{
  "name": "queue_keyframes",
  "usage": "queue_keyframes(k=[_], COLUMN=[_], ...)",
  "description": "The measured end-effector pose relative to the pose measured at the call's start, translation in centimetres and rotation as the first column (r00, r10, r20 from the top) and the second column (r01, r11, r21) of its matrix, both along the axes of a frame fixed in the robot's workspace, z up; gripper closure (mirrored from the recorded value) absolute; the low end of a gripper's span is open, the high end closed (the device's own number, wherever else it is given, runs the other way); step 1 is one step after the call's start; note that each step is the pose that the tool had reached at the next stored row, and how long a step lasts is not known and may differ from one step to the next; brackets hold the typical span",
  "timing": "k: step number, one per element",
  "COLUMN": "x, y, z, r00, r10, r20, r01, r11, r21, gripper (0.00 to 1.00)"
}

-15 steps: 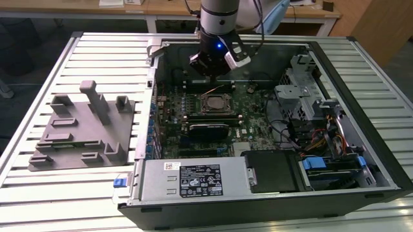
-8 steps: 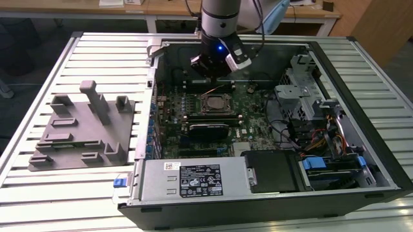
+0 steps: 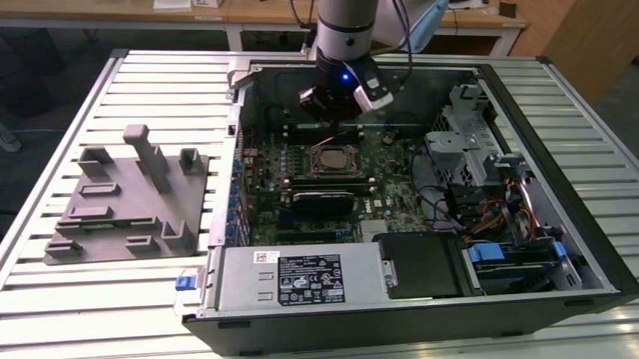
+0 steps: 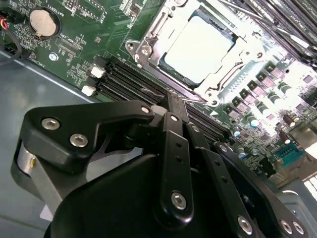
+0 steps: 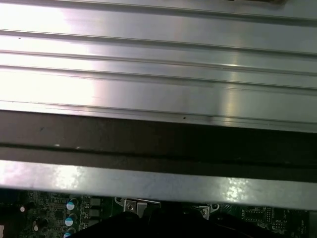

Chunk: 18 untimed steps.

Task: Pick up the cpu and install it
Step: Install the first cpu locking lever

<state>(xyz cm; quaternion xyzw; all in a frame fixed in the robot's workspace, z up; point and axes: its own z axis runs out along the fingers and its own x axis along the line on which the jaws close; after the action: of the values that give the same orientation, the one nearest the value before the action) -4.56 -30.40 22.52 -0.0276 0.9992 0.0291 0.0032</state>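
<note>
in the exterior view we see the open computer case (image 3: 420,295) lying on a slatted metal table (image 3: 150,75), with a grey plastic fixture (image 3: 125,198) on the table to the exterior view's left of it. inside the case lies the green motherboard (image 3: 394,198), with the drive bay and a tangle of cables to the exterior view's right and the power supply (image 3: 299,278) along the near edge. the arm comes down over the far part of the board, and the gripper (image 3: 334,111) hangs just beyond the socket (image 3: 333,158); its body hides its fingertips, so we cannot tell how the pincer stands here. the cpu (image 3: 333,159) sits in the socket, small and hard to make out.

in the second wrist view the cpu (image 4: 198,47) lies flat within the socket's metal frame (image 4: 148,49), its pale top washed out by glare. the gripper (image 4: 176,106) shows its black linkages drawn together, the pincer narrow and holding nothing, above the ram slots (image 4: 129,82) beside the socket.

in the first wrist view we see table slats (image 5: 158,74), the case wall (image 5: 158,181) and a cut-off strip of motherboard (image 5: 59,213).
</note>
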Motion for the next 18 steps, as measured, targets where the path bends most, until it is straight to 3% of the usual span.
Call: queue_keyframes(k=[18], x=[1.2], y=[0.14], z=[-1.31], r00=[1.0], r10=[0.001], r20=[-0.0001], r01=[-0.001], r11=[1.0], r21=[-0.0001], gripper=[0.89])
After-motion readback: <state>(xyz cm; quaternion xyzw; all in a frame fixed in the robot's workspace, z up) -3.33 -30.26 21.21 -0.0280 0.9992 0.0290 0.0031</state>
